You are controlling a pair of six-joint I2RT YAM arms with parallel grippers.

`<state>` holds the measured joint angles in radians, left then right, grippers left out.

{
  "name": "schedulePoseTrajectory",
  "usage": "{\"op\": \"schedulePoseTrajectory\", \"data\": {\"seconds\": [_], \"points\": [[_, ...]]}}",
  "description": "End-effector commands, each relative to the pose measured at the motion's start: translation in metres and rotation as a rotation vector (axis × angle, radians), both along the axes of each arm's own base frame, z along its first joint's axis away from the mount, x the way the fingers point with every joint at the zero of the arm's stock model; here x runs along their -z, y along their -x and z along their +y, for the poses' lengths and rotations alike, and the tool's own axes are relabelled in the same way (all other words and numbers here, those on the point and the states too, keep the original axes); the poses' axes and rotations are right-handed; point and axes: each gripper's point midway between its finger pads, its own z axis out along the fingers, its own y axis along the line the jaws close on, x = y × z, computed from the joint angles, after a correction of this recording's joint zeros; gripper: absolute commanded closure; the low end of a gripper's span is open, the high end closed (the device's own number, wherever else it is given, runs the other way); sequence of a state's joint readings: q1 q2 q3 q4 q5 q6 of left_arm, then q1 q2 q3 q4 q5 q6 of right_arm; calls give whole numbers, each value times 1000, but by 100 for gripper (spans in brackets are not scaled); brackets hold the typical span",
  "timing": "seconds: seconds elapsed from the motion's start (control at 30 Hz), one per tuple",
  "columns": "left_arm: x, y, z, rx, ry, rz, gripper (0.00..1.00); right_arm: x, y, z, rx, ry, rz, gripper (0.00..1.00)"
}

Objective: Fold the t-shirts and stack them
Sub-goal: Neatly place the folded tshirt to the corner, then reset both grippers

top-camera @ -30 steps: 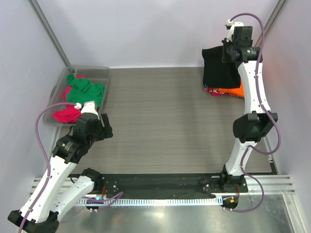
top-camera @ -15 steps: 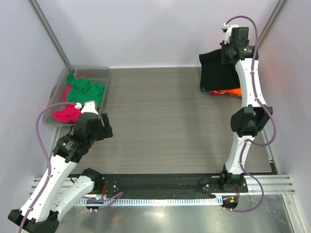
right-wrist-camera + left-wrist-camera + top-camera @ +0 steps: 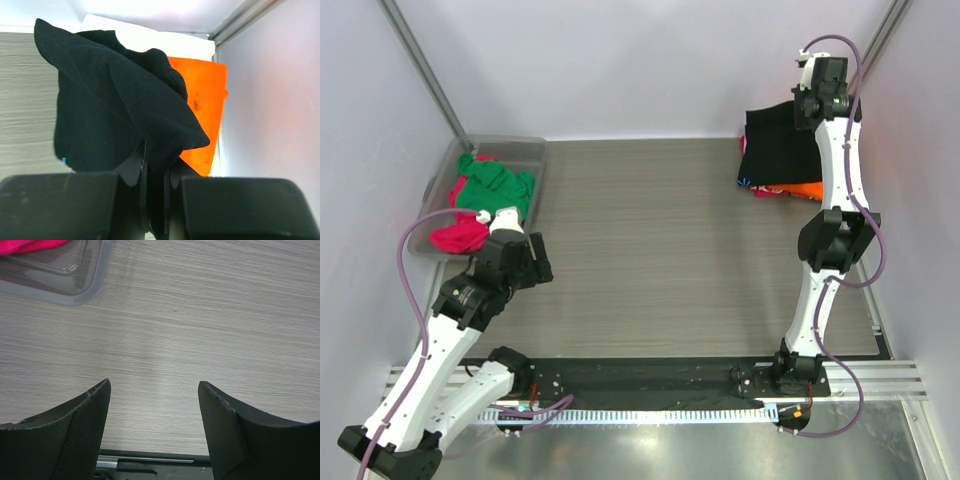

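Now clamping bunched soft black cloth t-shirt (image 3: 110, 110) in right pincer (image 3: 155, 167), hanging over folded orange cloth t-shirt (image 3: 202, 95) at far-right corner of grey woodgrain surface (image 3: 670, 230). Risks landing crumpled, skewed, given bunched hold. Left pincer (image 3: 154, 390) released, empty.

The broad middle of the table (image 3: 660, 240) lies open from the arms' bases to the back wall (image 3: 620, 70), so a gripper can cross it freely. On the left, the clear bin (image 3: 532, 150) sits near the left wall (image 3: 360, 150), heaped with a green shirt (image 3: 495, 190) and a magenta shirt (image 3: 457, 237). The left gripper (image 3: 154, 390) hovers, jaws apart, over bare tabletop near the bin's corner. In the far right corner an orange shirt (image 3: 802, 190) lies close to the right wall (image 3: 920, 150). The black shirt (image 3: 775, 145), pinched in the right gripper (image 3: 154, 172), hangs over it, leaving little room there.
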<state>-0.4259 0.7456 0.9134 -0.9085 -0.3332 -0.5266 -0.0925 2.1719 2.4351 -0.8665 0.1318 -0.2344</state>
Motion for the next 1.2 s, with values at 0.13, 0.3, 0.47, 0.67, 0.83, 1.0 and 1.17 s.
{"op": "schedulePoseTrajectory", "data": {"seconds": [0.13,0.3,0.47,0.67,0.83,1.0,1.17], "points": [[-6,-7,0,-27,13,-32,29,-32,-31,-35,0,85,-172,99],[-5,-8,-5,-6,25,-25,29,-8,-51,-81,108,144,-199,99],[-6,-7,-9,15,37,-26,29,63,-71,-130,266,157,-178,58],[-9,-6,-7,12,44,-46,29,70,-66,-136,438,111,-228,0],[-11,-6,-8,16,50,-50,29,-19,-68,-110,397,-12,-446,0],[-12,-7,-4,1,58,-54,29,-67,-56,-69,330,-194,-553,0],[-12,-7,-5,11,64,-55,26,-94,-18,-17,261,-415,-577,0]]}}
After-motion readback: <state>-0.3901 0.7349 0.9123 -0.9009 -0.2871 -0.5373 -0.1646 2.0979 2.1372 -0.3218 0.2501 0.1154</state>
